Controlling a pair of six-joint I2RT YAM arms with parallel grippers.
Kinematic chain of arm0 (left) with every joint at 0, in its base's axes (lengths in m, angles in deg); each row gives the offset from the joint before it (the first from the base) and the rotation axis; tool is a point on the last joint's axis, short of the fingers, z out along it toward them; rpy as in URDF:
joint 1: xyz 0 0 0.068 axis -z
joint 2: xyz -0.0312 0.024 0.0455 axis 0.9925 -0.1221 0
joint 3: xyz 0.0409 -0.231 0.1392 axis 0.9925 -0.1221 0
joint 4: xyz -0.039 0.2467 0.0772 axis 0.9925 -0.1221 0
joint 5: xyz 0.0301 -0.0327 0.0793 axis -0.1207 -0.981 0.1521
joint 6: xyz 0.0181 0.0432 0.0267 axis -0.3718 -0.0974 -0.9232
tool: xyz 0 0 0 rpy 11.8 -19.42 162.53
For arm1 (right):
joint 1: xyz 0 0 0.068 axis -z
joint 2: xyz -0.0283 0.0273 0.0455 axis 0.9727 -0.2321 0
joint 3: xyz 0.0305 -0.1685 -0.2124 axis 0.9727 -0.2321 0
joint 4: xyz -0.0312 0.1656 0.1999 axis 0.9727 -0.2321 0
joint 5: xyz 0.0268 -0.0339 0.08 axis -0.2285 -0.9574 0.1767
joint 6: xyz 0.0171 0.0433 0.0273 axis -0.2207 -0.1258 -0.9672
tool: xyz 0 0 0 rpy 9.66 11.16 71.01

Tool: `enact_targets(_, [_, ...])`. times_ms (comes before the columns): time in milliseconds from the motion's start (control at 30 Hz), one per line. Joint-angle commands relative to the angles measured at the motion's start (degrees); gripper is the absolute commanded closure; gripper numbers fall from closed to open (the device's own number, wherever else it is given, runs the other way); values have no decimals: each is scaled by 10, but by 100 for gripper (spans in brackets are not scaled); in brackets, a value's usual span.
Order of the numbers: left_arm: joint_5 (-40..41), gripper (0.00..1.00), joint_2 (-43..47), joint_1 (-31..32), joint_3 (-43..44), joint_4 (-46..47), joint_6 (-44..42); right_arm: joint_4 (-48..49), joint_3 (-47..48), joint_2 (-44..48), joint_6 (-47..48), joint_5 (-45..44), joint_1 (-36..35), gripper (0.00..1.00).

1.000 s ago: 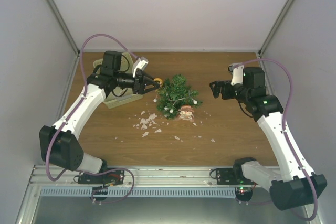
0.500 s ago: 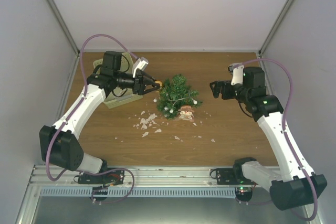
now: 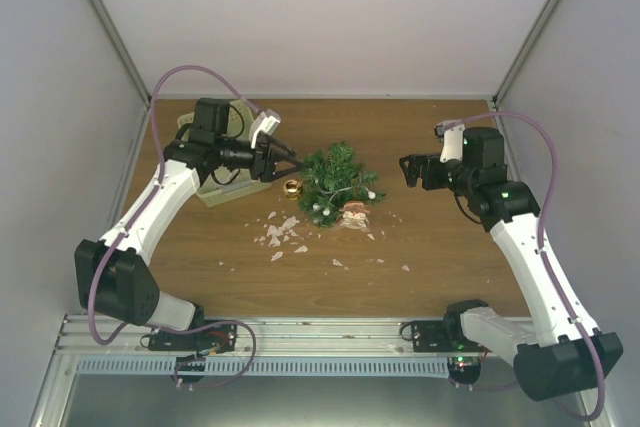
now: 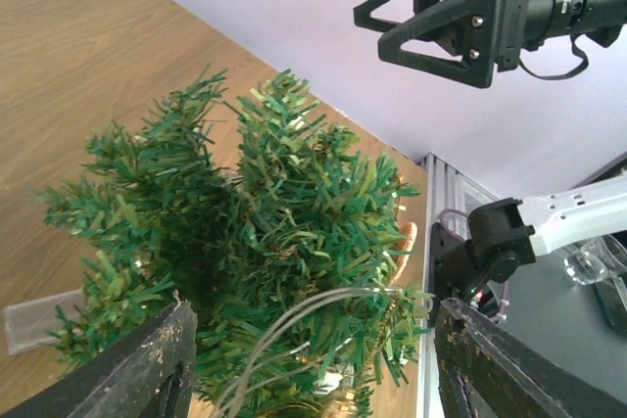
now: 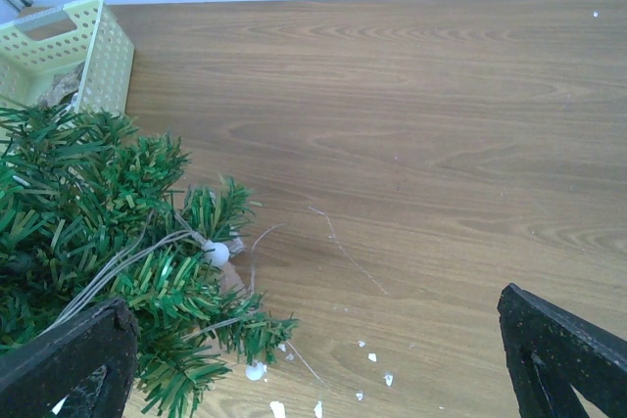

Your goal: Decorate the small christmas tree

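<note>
The left gripper point(image 3: 292, 162) is part open at 10 o'clock of the small christmas tree point(image 3: 338, 179), the right gripper point(image 3: 406, 172) wide open at 3. A gold bauble point(image 3: 292, 188) lies at its 9.

The gold bauble point(image 3: 292, 188) has dropped from the left claw point(image 3: 293, 163) onto the table point(image 3: 450, 247).
</note>
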Motion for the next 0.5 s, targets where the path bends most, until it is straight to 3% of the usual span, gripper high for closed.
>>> enact_targets(0, [8,33,7,-16,2,-3,-16,10,-1,6,5,4,4,1])
enact_targets(167, [36,33,12,-60,25,-14,-34,11,0,7,7,2,4,0])
enact_targets(467, [293,25,-7,-108,30,-7,-160,16,-3,13,6,-11,4,1])
